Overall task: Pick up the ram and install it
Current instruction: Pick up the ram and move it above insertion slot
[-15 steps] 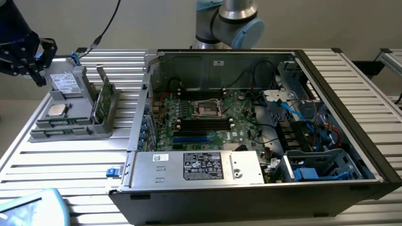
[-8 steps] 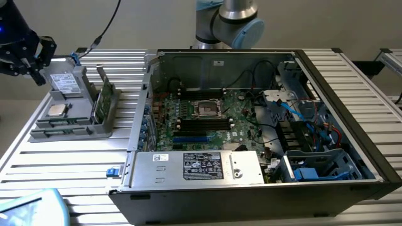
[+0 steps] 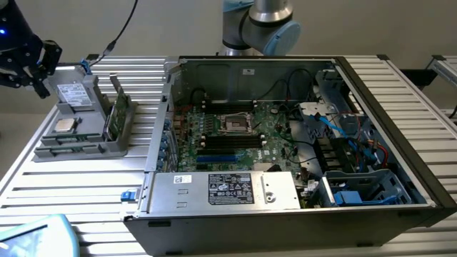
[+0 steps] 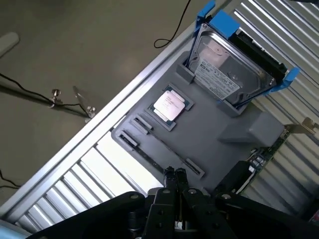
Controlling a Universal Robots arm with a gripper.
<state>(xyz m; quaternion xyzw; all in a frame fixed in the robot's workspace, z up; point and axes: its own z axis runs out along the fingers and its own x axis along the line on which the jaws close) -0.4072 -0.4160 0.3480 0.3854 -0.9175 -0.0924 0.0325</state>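
My gripper [image 4: 175,174] is shut, its two fingertips pressed together with nothing between them. It hovers over the grey parts tray [image 4: 219,124], high above its far left side. A thin dark strip in a long groove of the tray looks like the ram [image 4: 160,155] standing on edge. In the exterior view the black gripper [image 3: 39,85] hangs above the far left corner of the tray [image 3: 50,152], and a greenish strip, probably the ram [image 3: 70,140], lies low in the tray's front part. The open computer case [image 3: 286,139] lies to the exterior view's right, with black memory slots [image 3: 228,142] on its motherboard.
The tray also carries a silver processor chip [image 4: 168,105], a hard drive [image 4: 227,67] in a blue bracket, and a broader green card [image 3: 119,113] standing upright. Cables, drive cages and a power supply [image 3: 225,188] crowd the case. The arm's base [image 3: 257,24] stands behind the case.
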